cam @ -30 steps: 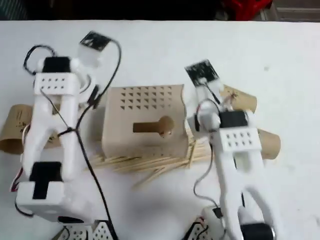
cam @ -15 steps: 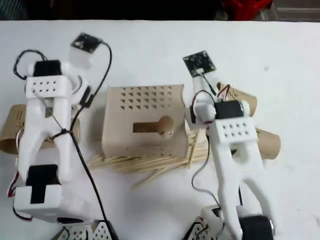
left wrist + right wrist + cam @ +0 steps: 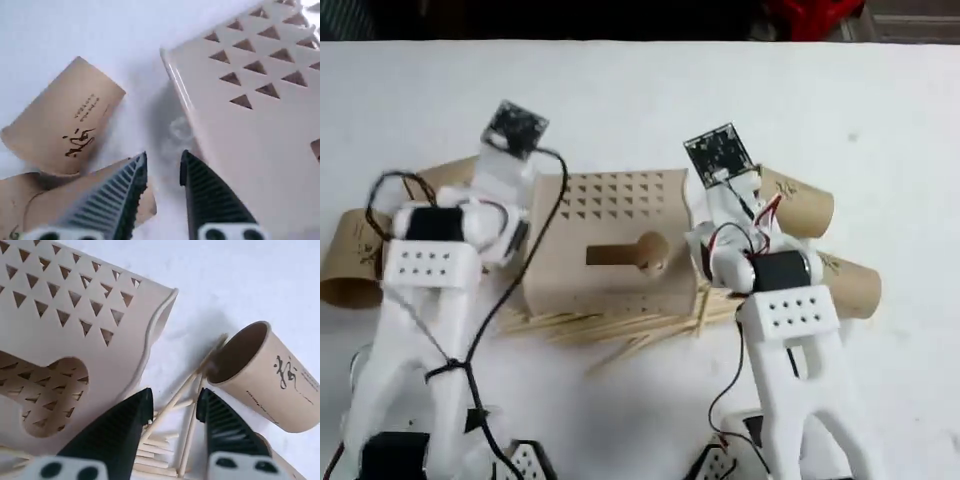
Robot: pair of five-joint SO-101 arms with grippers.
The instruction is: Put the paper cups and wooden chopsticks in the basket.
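1. High view: on the white table [image 3: 620, 90], the left arm [image 3: 425, 300] rises from 7 o'clock and lies across the left cups [image 3: 350, 260]. The right arm [image 3: 795, 330] rises from 5 o'clock and covers part of the right cups [image 3: 805, 205] and the 3 o'clock end of the chopsticks [image 3: 600, 325]. Black cables [image 3: 545, 190] trail over the 9 o'clock edge of the basket [image 3: 610, 245].
2. The beige basket sits mid-table, with a wall of triangular holes and a handle slot facing up. The brown, printed cups lie on their sides at 9 and 3 o'clock of it. The pale, thin chopsticks lie in a loose heap on the table against its 6 o'clock edge.
3. In the left wrist view, the left gripper [image 3: 162, 165] hangs over bare table between a cup and the basket edge. Its fingers are a little apart and hold nothing.
4. In the right wrist view, the right gripper [image 3: 175, 402] hangs over chopsticks beside a cup's open mouth. Its fingers are apart and empty.
5. Since half a second ago, the perforated housings of both arms have dropped toward 6 o'clock. The left wrist has swung toward the basket, uncovering a cup at 10 o'clock. Basket, cups and chopsticks lie unchanged.
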